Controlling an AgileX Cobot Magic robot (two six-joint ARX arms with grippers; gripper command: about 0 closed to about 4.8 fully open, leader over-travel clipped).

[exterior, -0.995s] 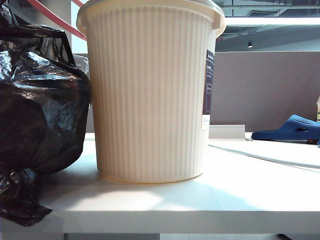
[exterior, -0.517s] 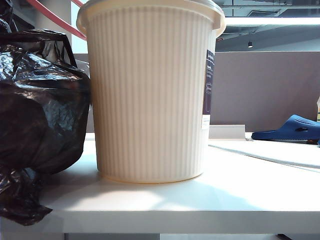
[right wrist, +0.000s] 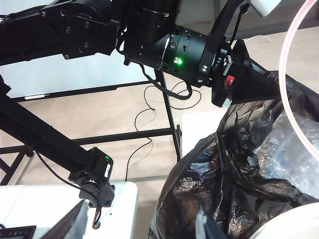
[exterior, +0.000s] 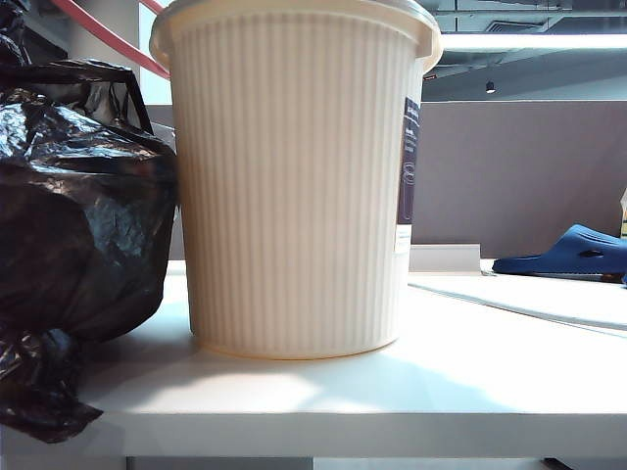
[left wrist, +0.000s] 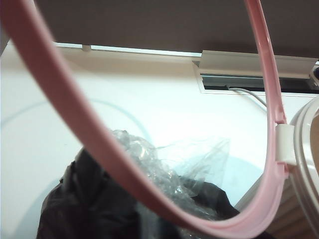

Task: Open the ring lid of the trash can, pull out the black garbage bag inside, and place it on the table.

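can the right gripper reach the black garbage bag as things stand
Probably yes: the open right gripper hovers just before the glossy crinkled black plastic garbage bag, nothing between; the left gripper sits at its far side.

the can (exterior: 294, 186) stands on the table (exterior: 411, 382), mid-view in the exterior view. the bag (exterior: 73, 215) sits on the table left of the can, against its side, its lower end hanging over the front edge. the lid (exterior: 103, 37) is raised at the can's rim, above the bag. the left gripper (right wrist: 249, 82) is at the bag's top; the right gripper (right wrist: 144, 226) is over it.
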